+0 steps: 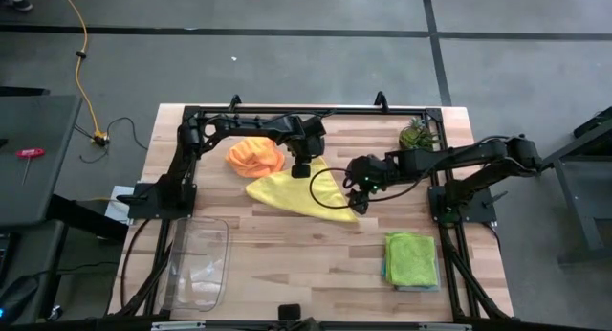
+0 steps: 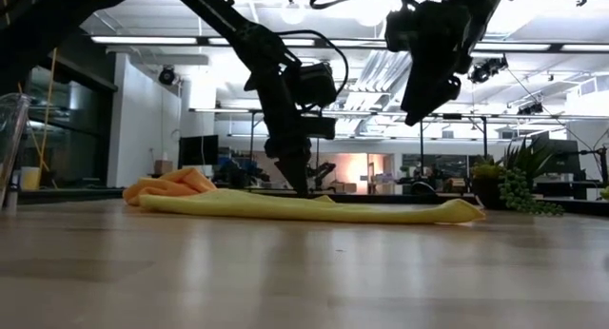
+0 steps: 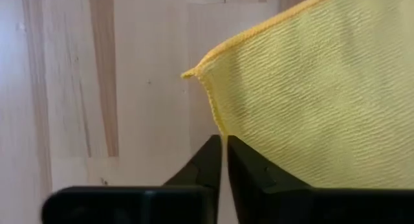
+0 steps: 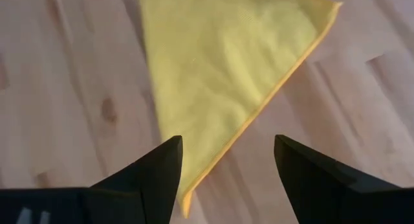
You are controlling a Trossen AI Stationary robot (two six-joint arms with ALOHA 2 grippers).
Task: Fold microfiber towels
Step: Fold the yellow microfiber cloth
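Observation:
A yellow towel (image 1: 301, 192) lies spread on the wooden table, mid-table. Beside its far left lies a crumpled orange towel (image 1: 255, 157). My left gripper (image 1: 300, 168) stands at the yellow towel's far corner, pointing steeply down, shut on the cloth's edge (image 3: 224, 141). My right gripper (image 1: 361, 202) hangs open above the towel's near right corner (image 4: 184, 208), its fingers (image 4: 162, 166) on either side of that corner and clear of it; in the low view it (image 2: 419, 101) is well above the table. A stack of lime green and teal towels (image 1: 413, 259) rests near the right front. My left gripper pinches the yellow towel's hemmed edge (image 3: 218, 123), a little way from the far corner (image 3: 189, 74), between its two fingers. The fingers come from above, slanting steeply down (image 2: 300, 182). The towel lies flat on the table; whether one layer or several is caught, I cannot tell.
A clear plastic tray (image 1: 199, 264) stands at the near left. A small green plant (image 1: 416, 135) sits at the far right corner. Bare wood lies between the yellow towel and the table's near edge.

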